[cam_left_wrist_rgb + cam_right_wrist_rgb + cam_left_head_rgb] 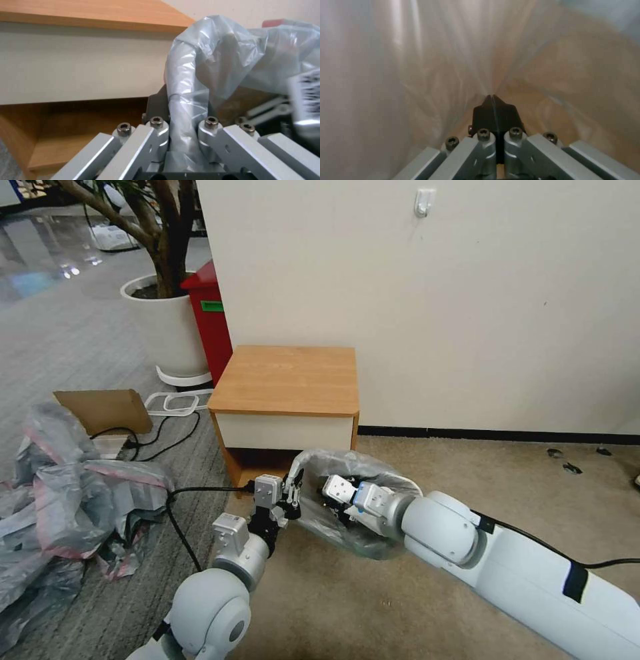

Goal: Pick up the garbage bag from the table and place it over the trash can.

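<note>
Bagging is nearly finished: before the nightstand (287, 380), the garbage bag (373, 467) drapes the trash can (347, 537), left gripper (292, 492) pinching its rim, right gripper (331, 488) closed on the film inside, seating remaining.

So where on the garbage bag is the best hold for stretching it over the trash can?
At the rim fold on its nightstand-side edge, coming from outside the mouth. The left gripper already pinches a bunched strip of the garbage bag there. The film is thin and slack, so gathered rim holds best. The right gripper, fingers together, sits inside the bag.
</note>
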You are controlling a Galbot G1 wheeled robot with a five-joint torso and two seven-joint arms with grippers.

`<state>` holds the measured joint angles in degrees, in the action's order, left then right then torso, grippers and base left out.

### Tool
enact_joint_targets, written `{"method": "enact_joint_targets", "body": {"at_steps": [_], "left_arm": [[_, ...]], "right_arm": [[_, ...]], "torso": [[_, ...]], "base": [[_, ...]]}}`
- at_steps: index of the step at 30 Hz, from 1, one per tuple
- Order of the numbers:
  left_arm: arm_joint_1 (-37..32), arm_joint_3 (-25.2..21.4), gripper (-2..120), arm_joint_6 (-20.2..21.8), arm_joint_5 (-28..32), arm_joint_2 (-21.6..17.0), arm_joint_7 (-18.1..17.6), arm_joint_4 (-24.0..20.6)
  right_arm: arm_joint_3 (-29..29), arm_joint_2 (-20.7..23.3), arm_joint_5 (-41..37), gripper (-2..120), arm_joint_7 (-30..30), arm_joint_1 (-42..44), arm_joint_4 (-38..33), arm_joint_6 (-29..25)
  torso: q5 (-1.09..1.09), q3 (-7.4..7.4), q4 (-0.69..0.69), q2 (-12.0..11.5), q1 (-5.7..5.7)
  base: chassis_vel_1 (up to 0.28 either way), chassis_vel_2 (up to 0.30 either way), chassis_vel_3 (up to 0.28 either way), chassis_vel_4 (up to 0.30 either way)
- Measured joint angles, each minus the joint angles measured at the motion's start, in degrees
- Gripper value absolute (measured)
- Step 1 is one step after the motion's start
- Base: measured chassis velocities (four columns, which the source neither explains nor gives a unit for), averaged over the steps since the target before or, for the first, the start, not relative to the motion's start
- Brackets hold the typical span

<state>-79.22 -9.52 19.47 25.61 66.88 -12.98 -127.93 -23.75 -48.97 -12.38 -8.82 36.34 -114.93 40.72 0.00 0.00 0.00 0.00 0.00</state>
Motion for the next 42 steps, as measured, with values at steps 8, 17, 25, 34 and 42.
{"method": "enact_joint_targets", "body": {"at_steps": [8,17,25,34,42], "left_arm": [[-0.2,0.7,6,0.0,0.0,0.6,0.0,-0.5],[0.2,1.2,6,0.0,-0.1,0.5,0.0,-0.8],[0.3,1.6,6,-0.5,-4.3,0.2,1.5,-1.2],[0.1,1.7,6,-2.0,-7.8,0.0,3.7,-1.3],[0.0,0.3,6,-2.0,-6.8,0.5,3.4,-0.2]], "right_arm": [[-0.4,-0.4,0.5,0,1.1,-0.1,2.2,0.0],[-2.6,-0.6,0.6,0,1.1,-1.6,5.2,-0.1],[-4.4,-0.9,-0.2,0,2.3,-2.9,6.7,-0.1],[-5.2,-1.6,-3.8,0,5.2,-3.7,8.3,-0.1],[-4.1,-0.3,-5.7,0,6.6,-2.7,6.1,-0.1]], "torso": [[0.0,0.0,0.0,0.0,0.0],[0.0,0.0,0.0,0.0,0.0],[0.0,0.0,0.0,0.0,0.0],[0.0,0.0,0.0,0.0,0.0],[0.0,0.0,0.0,0.0,0.0]], "base": [[0.0,0.0,0.0,0.0],[0.0,0.0,0.0,0.0],[0.0,0.0,0.0,0.0],[0.0,0.0,0.0,0.0],[0.0,0.0,0.0,0.0]]}}
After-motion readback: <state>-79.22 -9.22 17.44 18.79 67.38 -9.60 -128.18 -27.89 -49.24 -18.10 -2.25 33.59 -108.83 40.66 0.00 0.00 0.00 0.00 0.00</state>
